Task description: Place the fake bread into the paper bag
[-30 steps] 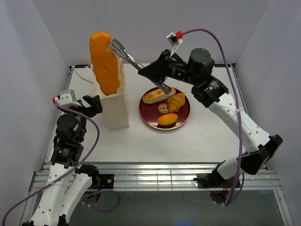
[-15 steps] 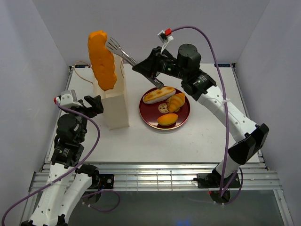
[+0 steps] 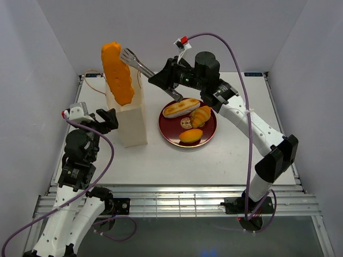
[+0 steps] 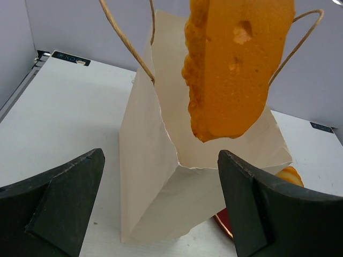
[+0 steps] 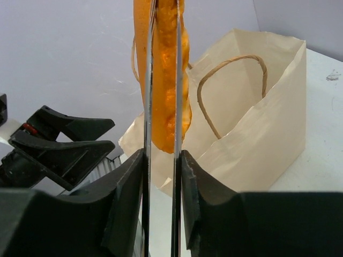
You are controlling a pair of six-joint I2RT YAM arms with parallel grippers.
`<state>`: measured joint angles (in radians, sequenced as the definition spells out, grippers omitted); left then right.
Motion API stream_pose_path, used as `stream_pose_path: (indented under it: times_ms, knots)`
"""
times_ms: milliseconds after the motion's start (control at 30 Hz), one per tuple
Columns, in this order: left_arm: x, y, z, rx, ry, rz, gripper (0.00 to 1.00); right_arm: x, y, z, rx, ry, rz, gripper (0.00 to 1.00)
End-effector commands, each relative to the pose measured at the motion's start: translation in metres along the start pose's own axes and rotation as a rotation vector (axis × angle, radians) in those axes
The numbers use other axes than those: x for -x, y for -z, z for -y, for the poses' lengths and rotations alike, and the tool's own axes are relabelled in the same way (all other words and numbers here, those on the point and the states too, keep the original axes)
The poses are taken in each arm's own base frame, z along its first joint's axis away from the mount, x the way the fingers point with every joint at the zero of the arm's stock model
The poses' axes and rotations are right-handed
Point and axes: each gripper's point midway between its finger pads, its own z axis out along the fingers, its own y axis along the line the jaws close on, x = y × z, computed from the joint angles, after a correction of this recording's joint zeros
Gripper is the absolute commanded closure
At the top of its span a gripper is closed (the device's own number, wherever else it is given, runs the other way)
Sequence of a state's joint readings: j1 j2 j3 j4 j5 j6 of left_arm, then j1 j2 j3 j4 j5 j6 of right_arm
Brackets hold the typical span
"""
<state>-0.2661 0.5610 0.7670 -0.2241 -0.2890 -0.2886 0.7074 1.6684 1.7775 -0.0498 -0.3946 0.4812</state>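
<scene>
1. Paper bag [image 3: 132, 122] stands upright on the table [image 3: 161, 160], mouth open; its string handles [image 4: 128, 45] stick up.
2. Flat orange slab [image 3: 118, 72] hangs on end directly over the bag's mouth, long axis near vertical. Its lower tip is about level with the rim; cannot tell whether it is inside yet. In the left wrist view the tip shows against the bag's far inner wall.
3. Silver tongs [image 3: 140, 64] clamp the slab's upper part, one blade on each flat face (right wrist view).
4. Right gripper [image 5: 161, 176] is up in the air to the right of the bag, jaws pinching the tongs' two arms together.
5. Left gripper [image 3: 107, 119] is just left of the bag, pointed at it, jaws spread wide with nothing between them and not touching the paper.
6. Dark red plate [image 3: 206, 136] sits on the table right of the bag, near but apart. On it are a striped roll [image 3: 181, 107], a croissant [image 3: 201, 115] and an oval bun [image 3: 190, 135].
</scene>
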Motion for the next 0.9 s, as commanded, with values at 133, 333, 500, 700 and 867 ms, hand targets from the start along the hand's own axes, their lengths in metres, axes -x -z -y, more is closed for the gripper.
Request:
stream_pose_path:
  times_ms: [133,333,500,700,867]
  knots:
    - [0.002,0.001,0.0,0.001,-0.004,0.012,0.03,0.024,-0.01,-0.003,0.017,0.061,0.08,0.54]
    - [0.002,0.001,0.0,0.002,-0.004,0.014,0.03,0.025,-0.011,0.0,0.001,0.063,0.078,0.53]
    - [0.001,0.001,0.0,0.0,-0.006,0.01,0.03,0.035,-0.007,-0.006,0.009,0.08,0.098,0.52]
    - [0.0,0.0,0.0,0.003,-0.007,0.008,0.03,0.035,0.0,-0.014,0.025,0.077,0.083,0.53]
    - [0.0,0.0,0.001,-0.002,-0.007,0.007,0.03,0.043,0.014,-0.027,0.039,0.085,0.1,0.53]
